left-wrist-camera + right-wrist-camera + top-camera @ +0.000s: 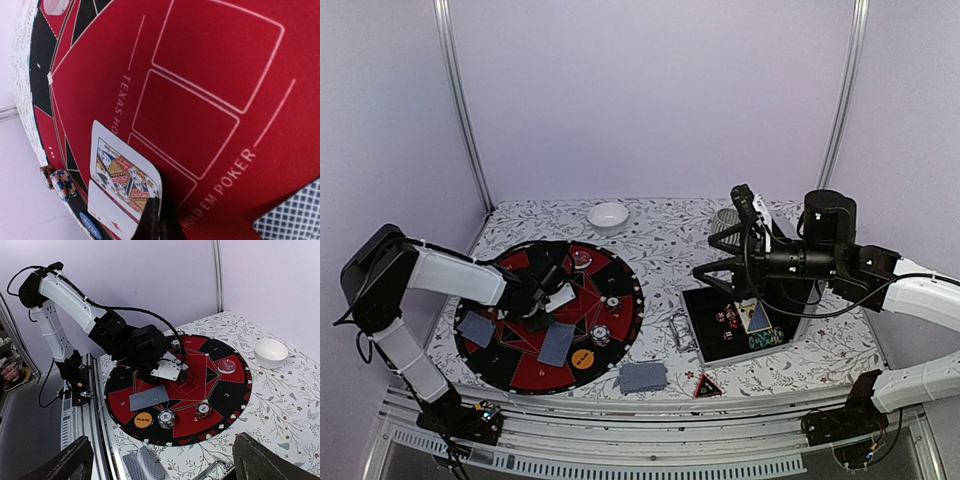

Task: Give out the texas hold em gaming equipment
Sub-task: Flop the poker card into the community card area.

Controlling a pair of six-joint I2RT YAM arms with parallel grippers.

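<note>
You face plain pale walls [650, 90] on three sides (evenly lit, no hard shadows), slim metal posts [463, 110] rising from the far corners of the floral-patterned worktop [660, 235].

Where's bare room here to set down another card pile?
Bare tablecloth lies between the white bowl and the ribbed cup, and right of the black tray. The round mat's near half is crowded: face-down cards, chip stack, orange disc, and the left gripper holds face-up cards over its middle.
</note>
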